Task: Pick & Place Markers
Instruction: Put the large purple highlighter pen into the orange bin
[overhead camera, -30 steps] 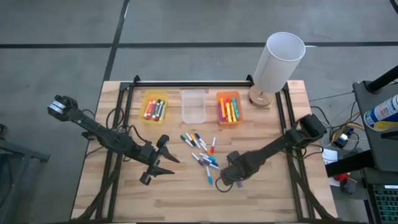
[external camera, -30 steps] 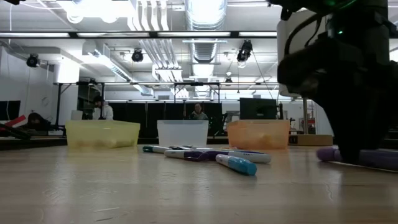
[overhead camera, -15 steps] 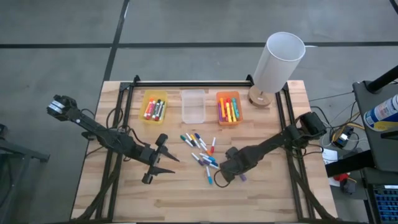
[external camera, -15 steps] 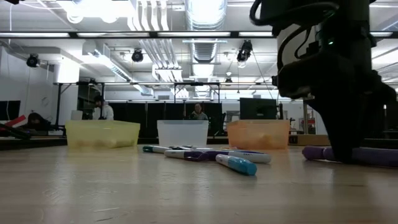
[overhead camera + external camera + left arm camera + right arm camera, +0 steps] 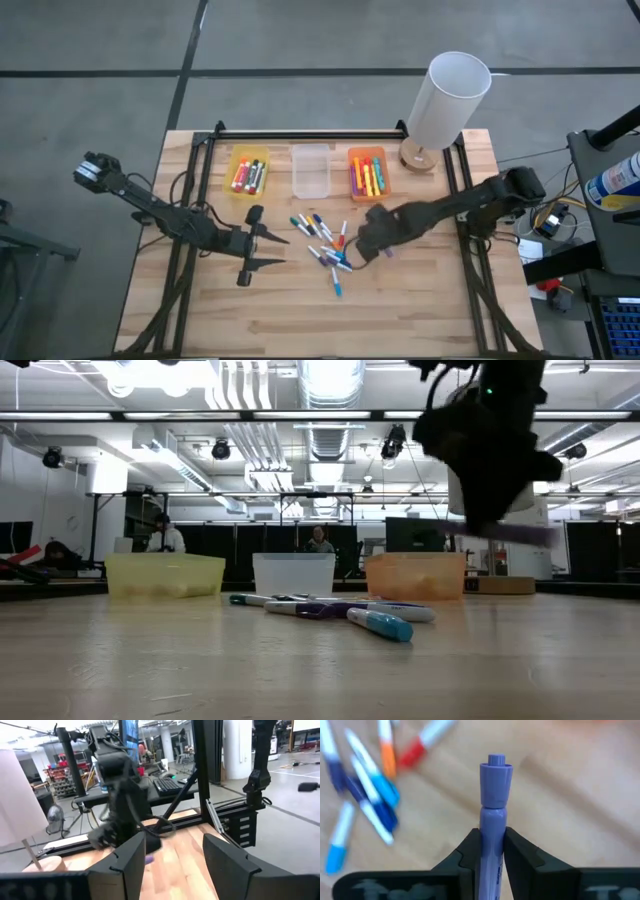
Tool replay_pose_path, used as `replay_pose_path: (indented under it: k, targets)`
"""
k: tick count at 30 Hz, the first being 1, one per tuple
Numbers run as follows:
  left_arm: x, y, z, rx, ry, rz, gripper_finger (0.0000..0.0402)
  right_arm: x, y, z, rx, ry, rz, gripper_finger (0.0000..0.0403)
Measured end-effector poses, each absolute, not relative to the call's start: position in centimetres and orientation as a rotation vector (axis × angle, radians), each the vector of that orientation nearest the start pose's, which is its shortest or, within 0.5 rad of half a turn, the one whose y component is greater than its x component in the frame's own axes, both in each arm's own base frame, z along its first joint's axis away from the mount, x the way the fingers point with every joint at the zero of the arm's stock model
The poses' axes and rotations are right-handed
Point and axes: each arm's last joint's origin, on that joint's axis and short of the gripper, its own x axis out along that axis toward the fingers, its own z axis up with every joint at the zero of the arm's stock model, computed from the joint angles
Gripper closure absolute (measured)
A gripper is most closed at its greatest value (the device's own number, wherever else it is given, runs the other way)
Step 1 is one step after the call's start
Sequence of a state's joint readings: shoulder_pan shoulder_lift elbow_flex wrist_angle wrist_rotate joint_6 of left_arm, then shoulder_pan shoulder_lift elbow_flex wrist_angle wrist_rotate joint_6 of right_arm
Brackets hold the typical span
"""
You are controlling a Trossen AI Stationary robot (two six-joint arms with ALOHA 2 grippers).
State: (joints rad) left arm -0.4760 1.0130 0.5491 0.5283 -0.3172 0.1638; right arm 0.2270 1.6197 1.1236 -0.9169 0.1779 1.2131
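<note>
The purple marker (image 5: 492, 820) runs off the frame's edge between the right gripper's (image 5: 492, 852) fingers—its lower end unseen—while the loose markers (image 5: 365, 795) behind it and the lifted arm in the low view smear into blur.

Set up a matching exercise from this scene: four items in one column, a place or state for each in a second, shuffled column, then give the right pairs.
Items
1. purple marker
2. clear bin
3. left end effector
4. lamp

Places or states
A. open, holding nothing, beside the loose markers
B. at the table's far right corner
C. clamped in the right end effector, lifted off the table
D. between the yellow bin and the orange bin

Pairs: 1-C, 2-D, 3-A, 4-B
</note>
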Motion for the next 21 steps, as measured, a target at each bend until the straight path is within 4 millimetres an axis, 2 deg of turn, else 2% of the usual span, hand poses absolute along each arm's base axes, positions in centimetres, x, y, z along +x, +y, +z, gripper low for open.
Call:
replay_pose_path:
  k: [6, 10, 15, 21]
  targets:
    - [20.1, -9.1, 27.9, 0.199, -0.085, -0.143, 0.0209, 27.4, 1.9, 25.0, 0.648, 0.91, -0.864, 0.0345]
    - [20.2, -8.8, 28.2, 0.202, -0.113, -0.121, 0.0209, 26.8, -0.9, 26.9, 0.609, 0.768, -0.929, 0.0345]
    - [20.3, -8.4, 28.5, 0.193, -0.137, -0.1, 0.0209, 28.0, -3.7, 27.7, 0.596, 0.624, -0.911, 0.0345]
    - [20.3, -8.3, 28.7, 0.185, -0.16, -0.092, 0.0209, 29.4, -6.8, 26.5, 0.58, 0.592, -0.943, 0.0344]
